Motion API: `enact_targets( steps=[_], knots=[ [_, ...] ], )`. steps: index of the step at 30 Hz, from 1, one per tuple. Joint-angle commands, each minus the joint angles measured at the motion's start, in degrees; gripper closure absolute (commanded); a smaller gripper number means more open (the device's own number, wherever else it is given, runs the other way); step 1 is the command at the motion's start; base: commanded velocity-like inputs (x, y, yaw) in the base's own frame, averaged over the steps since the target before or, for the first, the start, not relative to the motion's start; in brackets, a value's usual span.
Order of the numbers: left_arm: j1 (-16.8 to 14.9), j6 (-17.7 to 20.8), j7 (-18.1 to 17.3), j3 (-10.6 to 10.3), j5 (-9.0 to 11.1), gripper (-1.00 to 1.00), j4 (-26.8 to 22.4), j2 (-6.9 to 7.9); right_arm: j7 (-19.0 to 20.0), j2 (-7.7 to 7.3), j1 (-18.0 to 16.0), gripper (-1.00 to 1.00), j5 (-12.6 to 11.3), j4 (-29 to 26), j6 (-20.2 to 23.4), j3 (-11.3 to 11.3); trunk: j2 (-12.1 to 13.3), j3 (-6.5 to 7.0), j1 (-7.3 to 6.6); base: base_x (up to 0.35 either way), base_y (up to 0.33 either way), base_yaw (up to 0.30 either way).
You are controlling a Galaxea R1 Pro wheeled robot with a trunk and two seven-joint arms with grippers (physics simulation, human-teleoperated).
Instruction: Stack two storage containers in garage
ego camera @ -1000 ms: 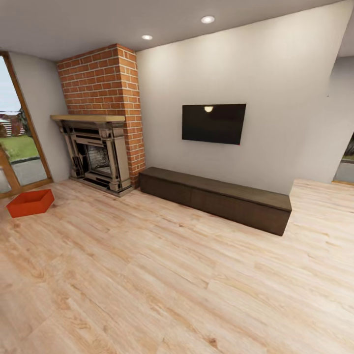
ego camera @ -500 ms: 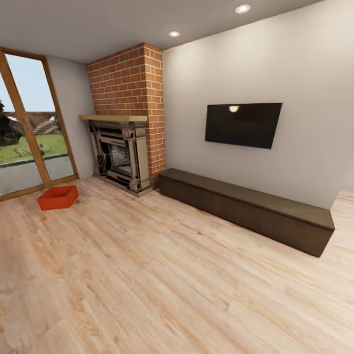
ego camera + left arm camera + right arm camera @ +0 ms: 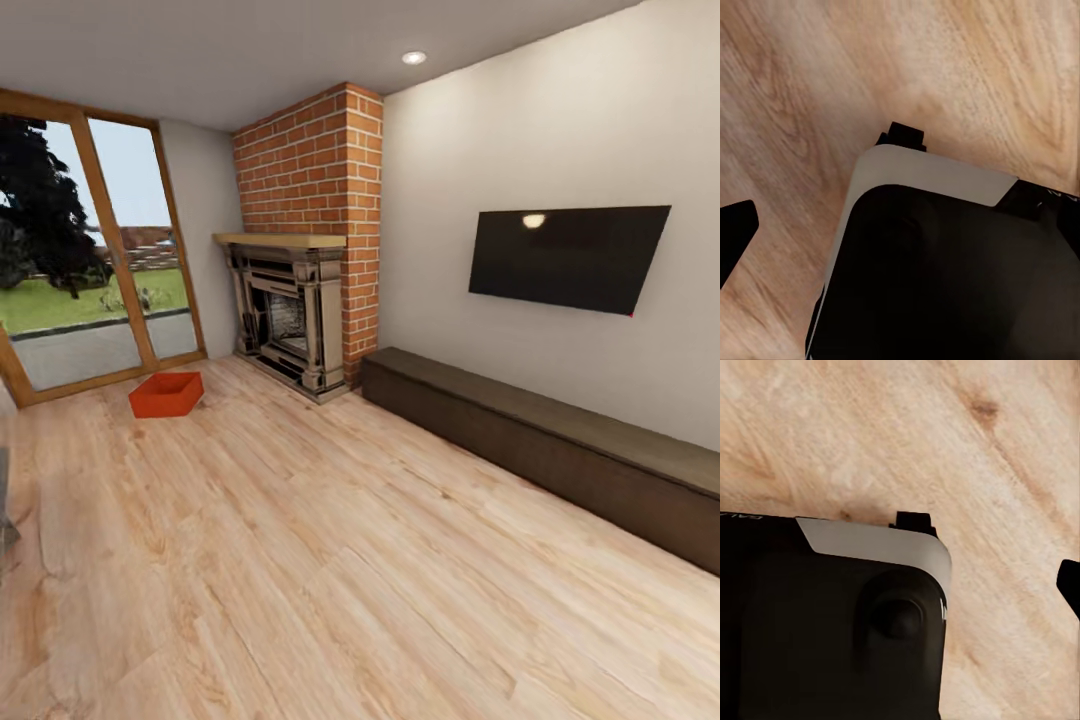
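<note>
Near glass door [image 3: 100,300], storage container [image 3: 166,394] on open plank floor [image 3: 350,580], gripper states unclear

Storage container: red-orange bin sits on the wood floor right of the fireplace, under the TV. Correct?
Not quite. The head view shows the storage container on the wood floor, but left of the fireplace, in front of the glass doors. Under the TV is the long dark low cabinet, not the container.
</note>
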Motion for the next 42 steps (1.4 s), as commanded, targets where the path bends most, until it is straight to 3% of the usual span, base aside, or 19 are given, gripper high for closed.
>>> enact_targets(
  steps=[1,17,42],
  knots=[
    [0.00,0.36,0.22,-0.37,0.40,-1.00,-0.15,0.00,0.17,-0.01,-0.07,-1.00,-0.21,0.17,-0.34,0.42,-0.03,-0.06,0.03,0.326,0.000,0.268],
    [0.00,0.32,0.22,-0.36,0.40,-1.00,-0.15,0.00,0.17,-0.03,-0.07,-1.00,-0.25,0.17,-0.34,0.40,-0.03,-0.06,0.03,0.325,0.000,0.249],
    [0.00,0.28,0.22,-0.35,0.37,-1.00,-0.15,0.00,0.08,-0.10,-0.07,-1.00,-0.13,0.17,-0.25,0.50,-0.03,-0.06,0.03,0.325,0.000,0.009]
  ],
)
